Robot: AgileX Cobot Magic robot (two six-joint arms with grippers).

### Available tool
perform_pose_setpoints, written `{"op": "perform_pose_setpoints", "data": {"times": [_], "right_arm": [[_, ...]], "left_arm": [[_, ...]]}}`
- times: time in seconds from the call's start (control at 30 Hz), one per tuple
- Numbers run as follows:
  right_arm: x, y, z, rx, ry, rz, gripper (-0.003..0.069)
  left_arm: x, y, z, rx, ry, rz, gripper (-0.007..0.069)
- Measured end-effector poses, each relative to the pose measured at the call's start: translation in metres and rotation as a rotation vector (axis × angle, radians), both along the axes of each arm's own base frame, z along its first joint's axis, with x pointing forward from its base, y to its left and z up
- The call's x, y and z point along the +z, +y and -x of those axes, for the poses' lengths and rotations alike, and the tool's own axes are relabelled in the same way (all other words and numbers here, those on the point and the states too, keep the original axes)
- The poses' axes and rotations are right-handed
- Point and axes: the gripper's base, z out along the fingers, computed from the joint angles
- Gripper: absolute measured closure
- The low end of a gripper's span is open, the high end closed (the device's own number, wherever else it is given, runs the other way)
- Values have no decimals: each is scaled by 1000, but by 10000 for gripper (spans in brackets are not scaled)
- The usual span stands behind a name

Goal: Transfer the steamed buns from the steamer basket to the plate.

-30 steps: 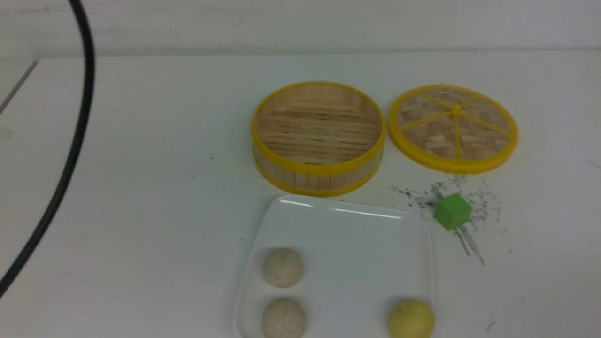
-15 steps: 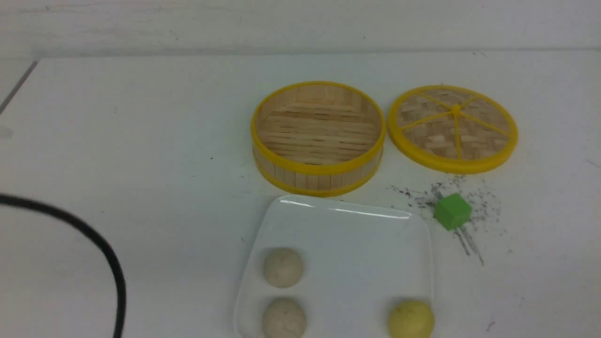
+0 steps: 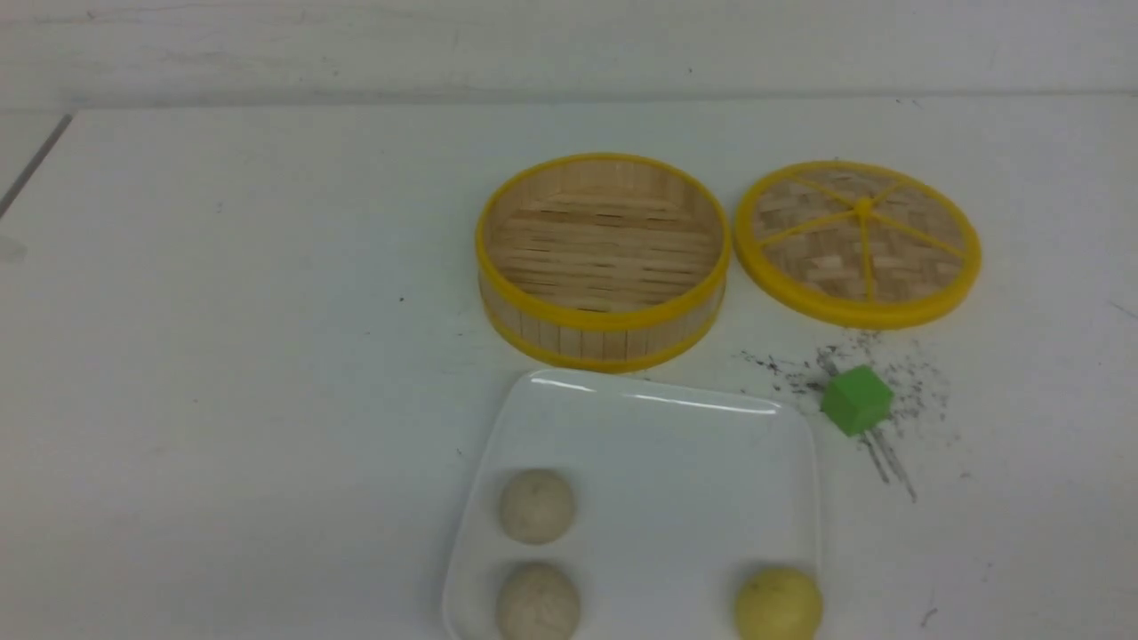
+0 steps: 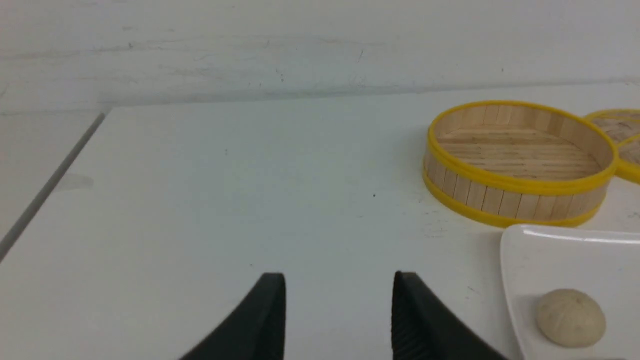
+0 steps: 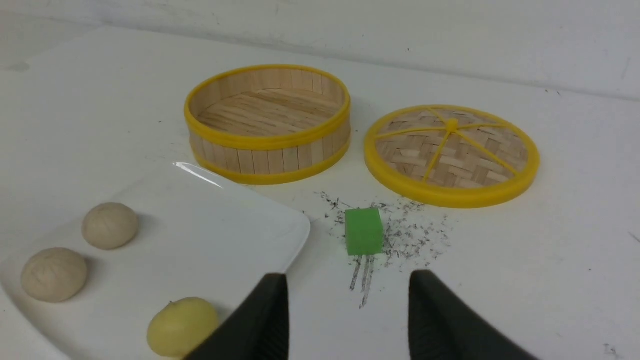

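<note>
The white square plate (image 3: 676,453) lies at the table's near edge and carries all three steamed buns: two greyish speckled buns (image 3: 536,506) (image 3: 537,603) on its left side and a pale yellow bun (image 3: 778,604) at its near right corner. Behind it the bamboo steamer basket (image 3: 603,260) stands with nothing inside. Neither arm shows in the front view. In the left wrist view my left gripper (image 4: 339,280) is open over bare table, left of the plate (image 4: 520,250). In the right wrist view my right gripper (image 5: 349,280) is open, empty, near the plate's right corner (image 5: 280,220).
The woven yellow-rimmed lid (image 3: 858,242) lies flat to the right of the basket. A green cube (image 3: 856,400) sits among dark scuff marks right of the plate. The table's left edge (image 3: 36,160) runs along a dark seam.
A black cable that hung across the left of the front view has swung down and out of sight. The left jaws have narrowed a little. Buns, plate and basket have stayed put.
</note>
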Motion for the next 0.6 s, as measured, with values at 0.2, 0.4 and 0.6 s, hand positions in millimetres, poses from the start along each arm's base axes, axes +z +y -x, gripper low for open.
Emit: {"op": "perform_pose_setpoints", "data": {"times": [0.2, 0.4, 0.6], "right_arm": [[-2, 0, 0, -1, 21, 9, 323], [-2, 0, 0, -1, 23, 10, 337], [-2, 0, 0, -1, 24, 10, 363]], "left_arm": [[-10, 0, -6, 4, 11, -2, 307], [-13, 0, -11, 7, -27, 15, 307], [-12, -4, -11, -20, -30, 77, 307]]}}
